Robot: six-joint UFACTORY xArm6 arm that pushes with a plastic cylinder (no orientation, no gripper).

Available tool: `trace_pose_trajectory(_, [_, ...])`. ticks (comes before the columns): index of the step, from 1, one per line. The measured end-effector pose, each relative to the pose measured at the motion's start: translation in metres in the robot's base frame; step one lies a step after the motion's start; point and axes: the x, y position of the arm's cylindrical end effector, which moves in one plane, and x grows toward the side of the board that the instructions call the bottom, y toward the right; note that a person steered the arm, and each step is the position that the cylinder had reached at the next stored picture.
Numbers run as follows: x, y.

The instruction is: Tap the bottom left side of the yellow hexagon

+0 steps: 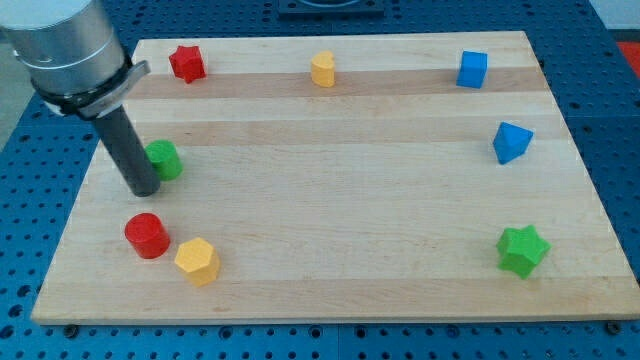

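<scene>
Across nearly the whole frame lies the wooden surface (330, 190), pale planks on a blue perforated base (615, 110). You see the arm's grey cylindrical body (65, 45) filling the upper left corner, with the dark rod slanting down from it. My tip (143, 190) sits on the surface at the left side of the frame; it is a plain rod end effector, holding nothing, with no jaws to stand wide or narrow.

Next in size, look to the blocks. At the lower right rests the green star (523, 249). On the right edge, above it, is the blue block with a wedge-like shape (511, 141), and in the upper right the blue cube (472, 69). The red star (187, 62) sits at the upper left, just beside the arm's body. At the lower left stands the red cylinder (147, 235), and right beside it, to its lower right, the yellow hexagon (197, 261), the task's thing, close to the bottom edge of the surface. My tip is above and to the left of that hexagon, well apart from it, with the red cylinder lying roughly between.

A green block (164, 159), shape partly hidden, is just right of the rod, apparently touching it. Smallest, at the top centre, is a second yellow block (322, 69), upright.
</scene>
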Motion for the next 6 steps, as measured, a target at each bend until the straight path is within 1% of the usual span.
trace_pose_trajectory(1, [0.017, -0.069])
trace_pose_trajectory(2, [0.033, -0.068])
trace_pose_trajectory(3, [0.097, -0.044])
trace_pose_trajectory(4, [0.126, -0.016])
trace_pose_trajectory(5, [0.134, -0.002])
trace_pose_trajectory(6, [0.127, 0.065])
